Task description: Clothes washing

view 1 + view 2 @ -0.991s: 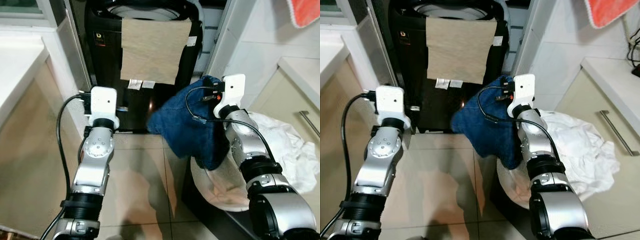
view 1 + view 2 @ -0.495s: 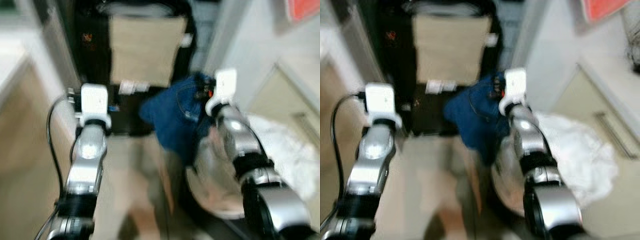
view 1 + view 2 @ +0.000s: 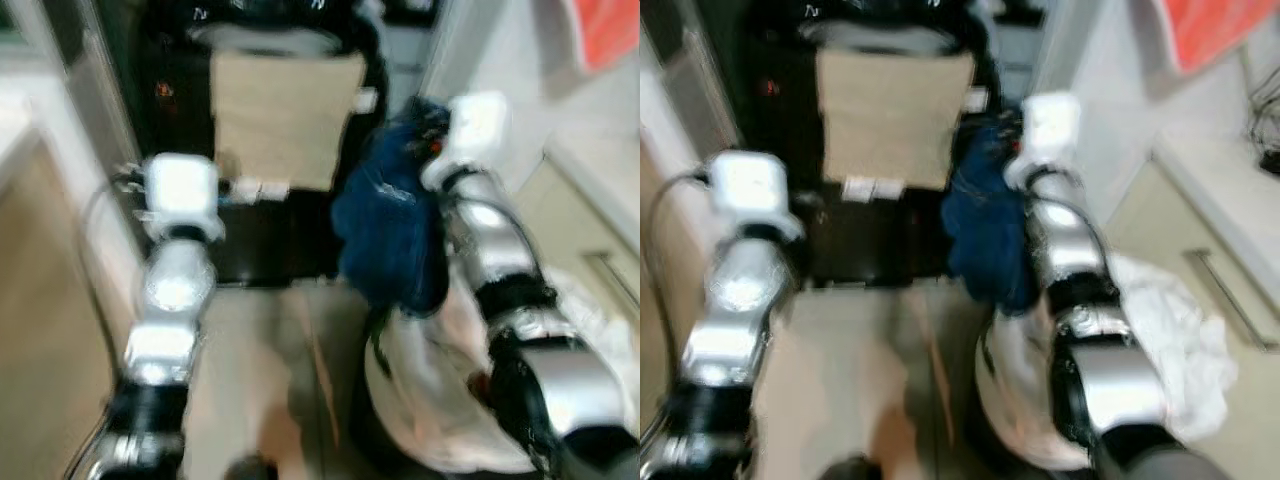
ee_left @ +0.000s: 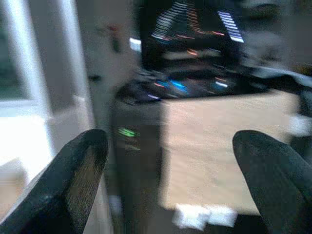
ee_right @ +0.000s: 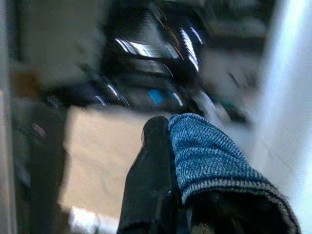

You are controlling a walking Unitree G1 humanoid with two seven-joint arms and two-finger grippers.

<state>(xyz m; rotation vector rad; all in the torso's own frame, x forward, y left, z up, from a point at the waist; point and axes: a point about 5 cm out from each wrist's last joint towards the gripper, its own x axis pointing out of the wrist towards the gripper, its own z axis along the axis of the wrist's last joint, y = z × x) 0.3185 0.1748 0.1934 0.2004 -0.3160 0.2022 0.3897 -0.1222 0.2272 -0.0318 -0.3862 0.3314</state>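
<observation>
Tiled laundry nook: our right gripper clenches blue denim garment; next, lift toward 12 o'clock into black top-loading washer; left gripper spread, unladen.

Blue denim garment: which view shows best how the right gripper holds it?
The right wrist view: the blue denim garment is pinched against a black finger, fabric weave sharp. Both eye views, blurred, show it hanging from the right gripper before the black washing machine.

Home laundry corner, black washing machine, tiled floor
</observation>
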